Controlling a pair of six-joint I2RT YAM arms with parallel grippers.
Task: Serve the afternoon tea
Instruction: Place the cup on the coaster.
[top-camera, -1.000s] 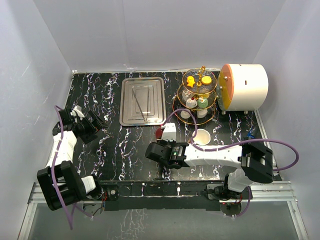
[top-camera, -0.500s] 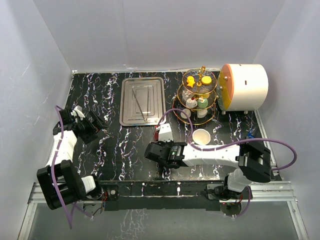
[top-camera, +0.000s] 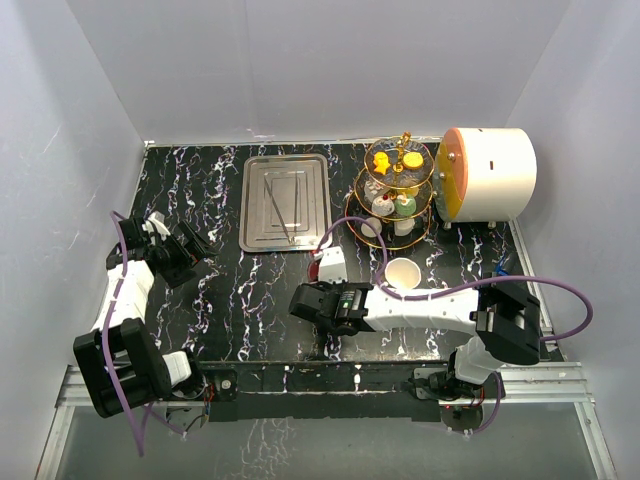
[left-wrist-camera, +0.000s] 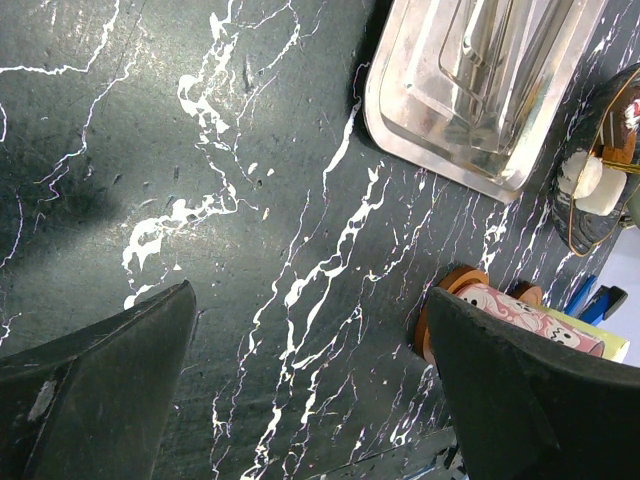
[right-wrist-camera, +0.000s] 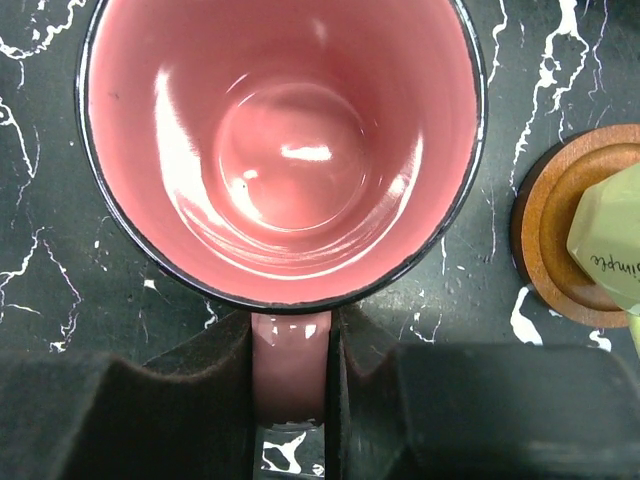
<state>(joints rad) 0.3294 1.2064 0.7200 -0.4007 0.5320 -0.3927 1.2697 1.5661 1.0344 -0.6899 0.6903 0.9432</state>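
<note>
Maroon cup (right-wrist-camera: 280, 150): handle clenched by right gripper (right-wrist-camera: 290, 400). It has shifted slightly left within the last second and is now beside cream cup (right-wrist-camera: 612, 240) on saucer (right-wrist-camera: 545, 250); set-down appears imminent. Left gripper (left-wrist-camera: 308, 292): released, idle over table (left-wrist-camera: 200, 120).

The maroon cup (right-wrist-camera: 280, 150) is cut off by the right wrist view's top edge and partly hidden overhead beneath the right arm (top-camera: 345, 300). The steel tray (left-wrist-camera: 480, 90) is cropped in the left wrist view. The lower-tier cakes (top-camera: 392, 207), possibly white and green, are too small to be told apart.
</note>
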